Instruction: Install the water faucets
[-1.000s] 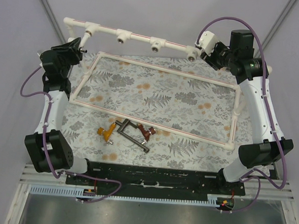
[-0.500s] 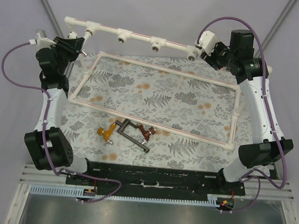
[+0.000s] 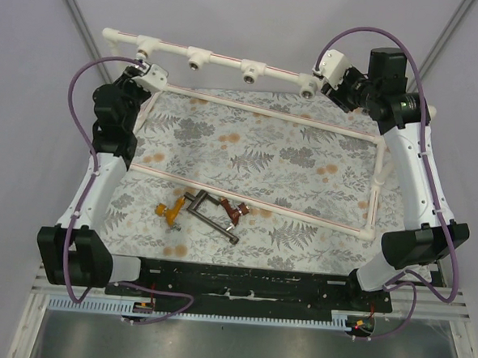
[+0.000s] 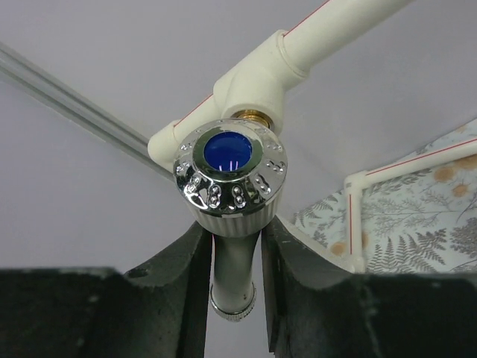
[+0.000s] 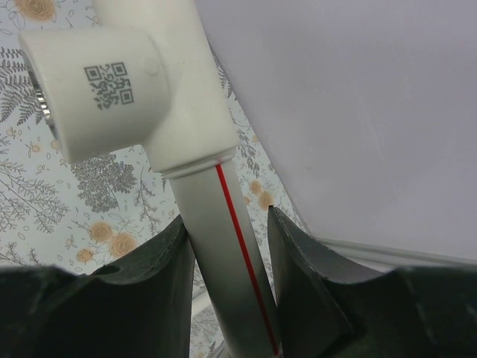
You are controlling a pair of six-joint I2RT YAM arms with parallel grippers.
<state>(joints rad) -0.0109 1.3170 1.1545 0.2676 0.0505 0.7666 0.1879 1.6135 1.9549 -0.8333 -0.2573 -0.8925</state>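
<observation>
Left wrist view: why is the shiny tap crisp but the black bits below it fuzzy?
Left wrist view: focus sits on the chrome-capped faucet, with glare spots on its rim; the left hand probably lies too near the lens, so its fingers blur.

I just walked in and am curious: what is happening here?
The left gripper holds the white faucet at the leftmost tee socket of the pipe rail. The right gripper clamps the rail near its right end. The orange-yellow faucet, the dark grey faucet and the red-brown faucet lie on the table.
</observation>
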